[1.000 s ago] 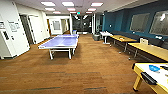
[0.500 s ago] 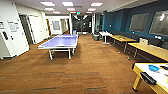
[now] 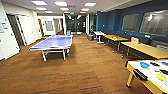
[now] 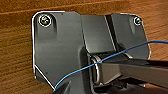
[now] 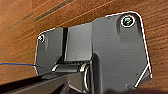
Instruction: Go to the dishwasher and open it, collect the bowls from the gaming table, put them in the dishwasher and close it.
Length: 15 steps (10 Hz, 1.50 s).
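The state of either claw cannot be told; both wrist views look down past the robot's own dark plate onto brown wood-grain floor [image 4: 15, 50], which suggests the arms hang stowed and low, as suits driving rather than reaching. Outward from there, the head view finds the gaming table [image 3: 140, 65], a counter with a white top and yellowish edge, at the lower right. On it rest the blue bowl [image 3: 144, 65] and, nearer the robot, the yellow-green bowl [image 3: 161, 77], well apart, with flat dark items lying among them. Further off stand a blue table-tennis table [image 3: 53, 42] at mid-left and yellow wood-topped tables [image 3: 147, 49] along the blue right wall. The bowls appear uncollected, and the robot is judged to be on approach.
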Tool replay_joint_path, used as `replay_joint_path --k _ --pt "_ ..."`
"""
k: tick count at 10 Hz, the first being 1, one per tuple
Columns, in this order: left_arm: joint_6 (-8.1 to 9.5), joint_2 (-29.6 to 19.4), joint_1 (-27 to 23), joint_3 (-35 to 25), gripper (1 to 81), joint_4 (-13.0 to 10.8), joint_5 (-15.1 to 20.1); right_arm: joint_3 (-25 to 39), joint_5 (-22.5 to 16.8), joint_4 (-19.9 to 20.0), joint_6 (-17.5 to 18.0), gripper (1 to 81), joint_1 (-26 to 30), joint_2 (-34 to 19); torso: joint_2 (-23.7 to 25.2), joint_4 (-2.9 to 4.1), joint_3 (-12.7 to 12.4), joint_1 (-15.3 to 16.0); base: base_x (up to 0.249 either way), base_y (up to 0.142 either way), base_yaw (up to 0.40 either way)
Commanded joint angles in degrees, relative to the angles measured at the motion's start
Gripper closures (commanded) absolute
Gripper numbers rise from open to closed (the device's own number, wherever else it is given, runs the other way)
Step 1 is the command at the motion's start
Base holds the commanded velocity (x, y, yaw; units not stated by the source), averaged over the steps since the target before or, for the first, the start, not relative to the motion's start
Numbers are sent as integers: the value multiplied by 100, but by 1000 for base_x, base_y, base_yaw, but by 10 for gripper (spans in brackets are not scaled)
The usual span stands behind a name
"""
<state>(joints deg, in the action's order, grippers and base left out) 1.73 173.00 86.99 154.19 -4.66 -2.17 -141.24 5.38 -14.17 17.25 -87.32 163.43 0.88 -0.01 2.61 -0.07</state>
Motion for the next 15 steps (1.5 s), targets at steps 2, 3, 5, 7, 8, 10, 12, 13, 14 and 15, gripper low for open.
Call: replay_joint_path --k 2,3,5,7,8,10,12,13,14,15 --pt "11 7 -265 -11 10 -9 305 19 -248 -69 -20 10 245 -27 0 0 0 7 0 0 -187" --pt "11 7 -257 -11 10 -9 305 10 -256 -69 -20 10 245 -18 0 0 0 7 0 0 -198" --pt "11 7 -257 -2 10 0 305 -8 -248 -69 -20 10 245 0 0 0 0 7 0 0 -205" --pt "11 7 -257 -2 10 9 305 -17 -248 -69 -20 10 254 8 0 0 0 7 0 0 -207" --pt "11 7 -257 -2 10 9 305 -16 -248 -78 -20 10 254 8 0 0 0 7 0 0 -207" --pt "11 16 -266 -2 10 9 305 -17 -248 -78 -20 10 245 26 0 0 0 7 0 0 -214" --pt "3 16 -257 -2 10 9 305 -25 -248 -78 -20 10 237 35 0 0 0 7 0 0 -220" --pt "3 16 -266 6 10 17 305 -25 -248 -78 -20 10 237 35 0 0 0 7 0 0 -220" --pt "3 16 -257 6 10 26 305 -34 -248 -78 -20 10 237 35 0 0 0 7 0 0 -220" --pt "11 16 -257 6 10 26 305 -43 -248 -78 -28 10 237 35 0 0 0 7 0 0 -221"
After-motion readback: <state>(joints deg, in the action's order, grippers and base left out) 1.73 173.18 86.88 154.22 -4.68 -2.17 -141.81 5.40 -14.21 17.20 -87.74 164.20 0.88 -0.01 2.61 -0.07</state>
